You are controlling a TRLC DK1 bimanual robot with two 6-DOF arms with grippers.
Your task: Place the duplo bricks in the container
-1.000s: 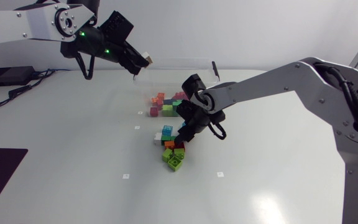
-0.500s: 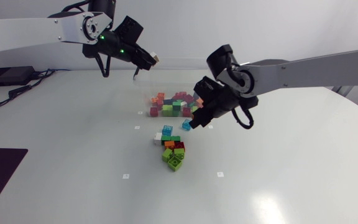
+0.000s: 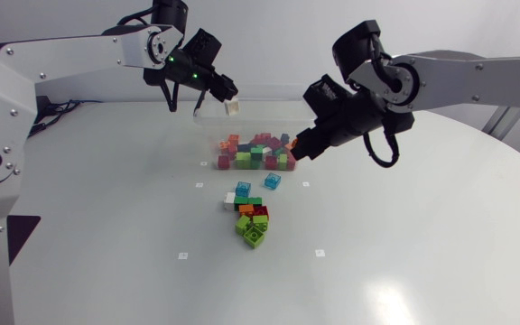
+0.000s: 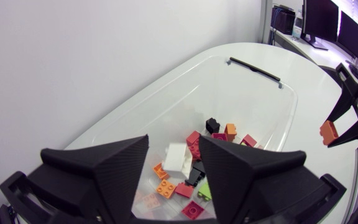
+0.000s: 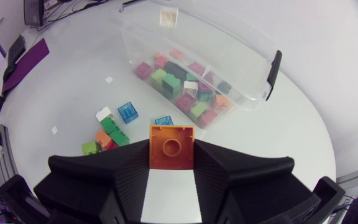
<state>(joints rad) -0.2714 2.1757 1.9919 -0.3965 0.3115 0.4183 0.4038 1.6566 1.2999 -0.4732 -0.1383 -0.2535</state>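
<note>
Overhead, the container (image 3: 260, 95) is shown part-filled, loose bricks (image 3: 251, 217) left near it. Left wrist: a white brick (image 4: 178, 157) is seen over it between the spread fingers of the left gripper (image 4: 174, 140). Right wrist: an orange brick (image 5: 171, 142) is pinched by the right gripper (image 5: 171, 149).

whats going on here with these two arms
Two arms are loading duplo bricks into the clear container. The left gripper is open above it, a white brick loose between its fingers, apparently dropping in. The right gripper holds an orange brick near the container. A pile of bricks lies on the table.
</note>
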